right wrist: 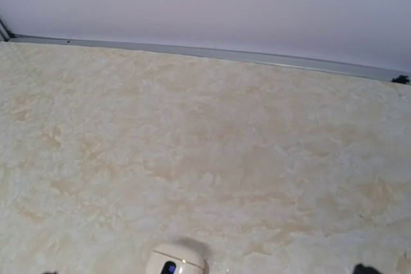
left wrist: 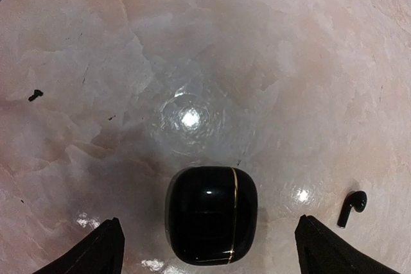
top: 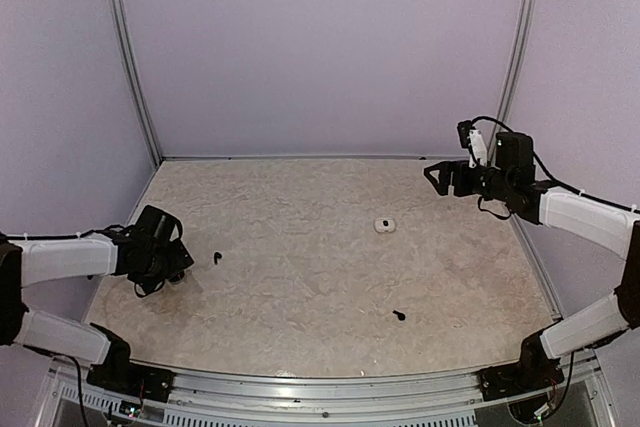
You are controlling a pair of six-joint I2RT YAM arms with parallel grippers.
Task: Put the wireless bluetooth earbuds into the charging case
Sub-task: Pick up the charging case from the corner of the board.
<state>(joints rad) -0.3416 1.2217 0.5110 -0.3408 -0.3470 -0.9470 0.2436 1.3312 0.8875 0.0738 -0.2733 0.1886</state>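
Observation:
A glossy black charging case (left wrist: 212,215) with a thin gold seam lies shut on the table. My left gripper (left wrist: 209,220) is open, with one finger on each side of the case and a gap on both sides. One black earbud (left wrist: 352,208) lies just right of it, also seen in the top view (top: 217,258). A second black earbud (top: 399,315) lies near the front middle. The white charging case (top: 384,225) is shut, with a small blue light (right wrist: 168,267). My right gripper (top: 435,179) hangs open and empty, high above the table's right rear.
The marble-patterned table (top: 300,287) is walled by lilac panels at the back and sides, with a metal strip (right wrist: 212,53) along the far edge. The left arm (top: 70,257) lies low along the left edge.

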